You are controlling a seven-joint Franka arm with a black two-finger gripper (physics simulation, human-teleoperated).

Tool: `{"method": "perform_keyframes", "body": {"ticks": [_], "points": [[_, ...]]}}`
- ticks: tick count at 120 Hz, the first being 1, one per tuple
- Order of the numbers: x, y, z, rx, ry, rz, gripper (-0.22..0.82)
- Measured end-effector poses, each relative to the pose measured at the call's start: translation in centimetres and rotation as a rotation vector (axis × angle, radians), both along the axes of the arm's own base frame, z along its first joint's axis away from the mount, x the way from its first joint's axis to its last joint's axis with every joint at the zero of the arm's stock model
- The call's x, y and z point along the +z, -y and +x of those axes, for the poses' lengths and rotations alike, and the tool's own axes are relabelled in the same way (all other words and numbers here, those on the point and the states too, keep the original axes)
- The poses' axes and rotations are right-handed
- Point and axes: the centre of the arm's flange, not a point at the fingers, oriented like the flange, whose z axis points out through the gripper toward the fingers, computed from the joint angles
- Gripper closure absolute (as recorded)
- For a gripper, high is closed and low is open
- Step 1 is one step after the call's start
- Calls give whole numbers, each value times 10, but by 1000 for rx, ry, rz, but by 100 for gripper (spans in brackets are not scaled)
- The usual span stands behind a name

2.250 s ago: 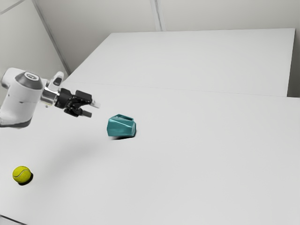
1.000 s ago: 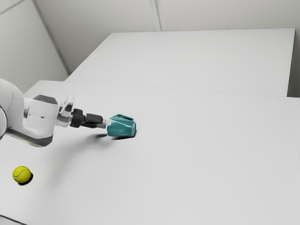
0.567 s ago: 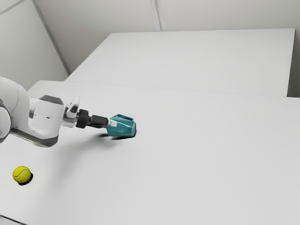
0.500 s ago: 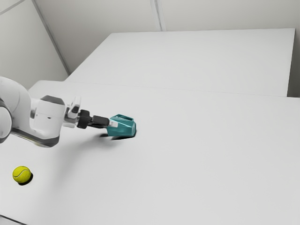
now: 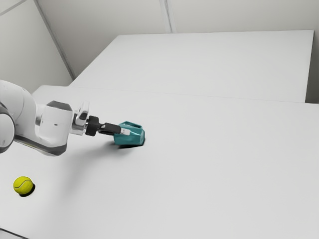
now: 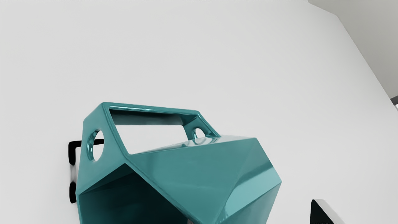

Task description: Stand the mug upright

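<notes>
Your worktop (image 5: pixel 224 174): matte white | walls (image 5: pixel 239 15): pale grey, seamed | mug (image 5: pixel 137 139): on its side | your jaws: released, spread at its mouth

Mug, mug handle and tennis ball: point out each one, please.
Mug (image 5: pixel 135 140): exterior view, on its side wall.
Mug handle (image 6: pixel 152 109): wrist view, on its long outer bar.
Tennis ball (image 5: pixel 23 185): exterior view, mid-surface.

Counter (image 5: pixel 209 169): white, smooth. Teal faceted mug (image 5: pixel 136 140) lies on its side on the surface, mouth toward the exterior view's left; dark shadow along its underside. Yellow-green tennis ball (image 5: pixel 23 185) rests well apart from mug, nearer the exterior view's left, shadow at its base.
</notes>
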Motion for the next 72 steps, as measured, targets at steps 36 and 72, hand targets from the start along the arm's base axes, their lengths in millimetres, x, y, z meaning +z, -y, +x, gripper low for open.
{"method": "perform_keyframes", "body": {"ticks": [36, 72], "points": [[5, 0, 1, 0, 16, -1, 54], [14, 5, 3, -6, 33, 5, 72]]}}
